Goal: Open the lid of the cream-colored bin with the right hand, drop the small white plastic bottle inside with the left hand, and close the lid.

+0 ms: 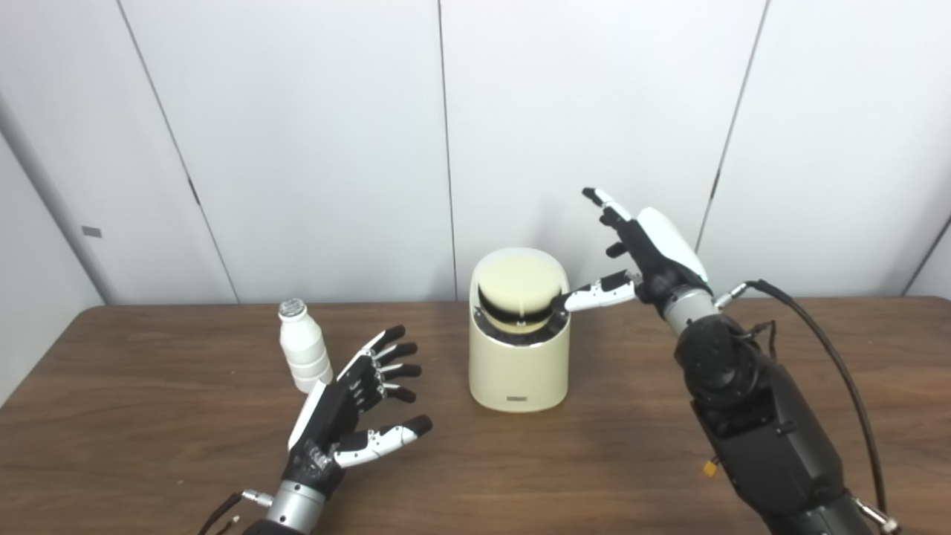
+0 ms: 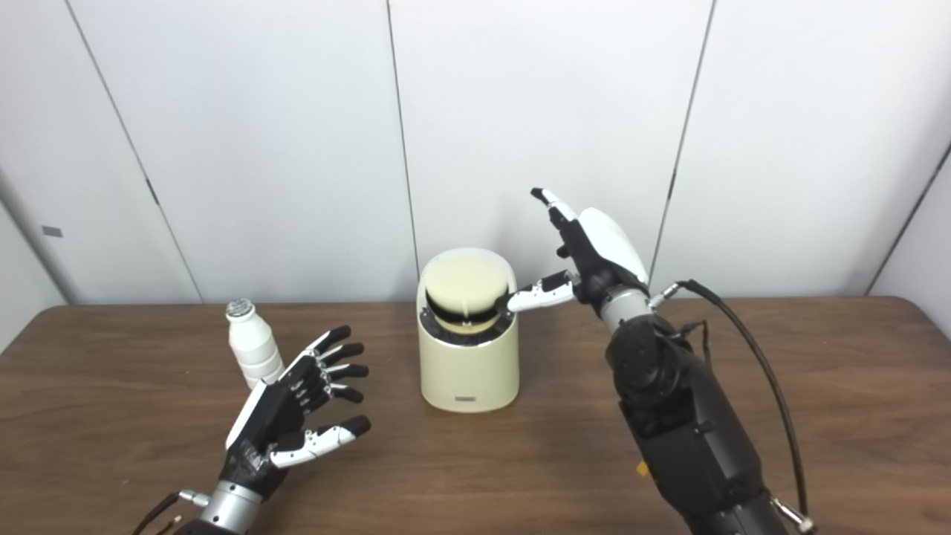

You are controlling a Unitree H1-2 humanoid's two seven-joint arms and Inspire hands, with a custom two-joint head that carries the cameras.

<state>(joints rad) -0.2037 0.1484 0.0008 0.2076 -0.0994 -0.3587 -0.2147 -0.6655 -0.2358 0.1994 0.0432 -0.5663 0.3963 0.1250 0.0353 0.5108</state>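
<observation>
The cream-colored bin (image 1: 518, 364) stands at the middle of the brown table. Its round lid (image 1: 518, 291) is raised and tilted, showing a dark gap under its front edge. My right hand (image 1: 645, 249) is open beside the bin's upper right, fingers pointing up, with the thumb tip touching the lid's right edge. The small white plastic bottle (image 1: 303, 345) stands upright left of the bin. Just in front and right of the bottle, my left hand (image 1: 355, 405) is open with fingers spread, holding nothing.
The table (image 1: 163, 416) is brown wood with its far edge against white wall panels. A black cable (image 1: 839, 371) loops from my right forearm over the right side of the table.
</observation>
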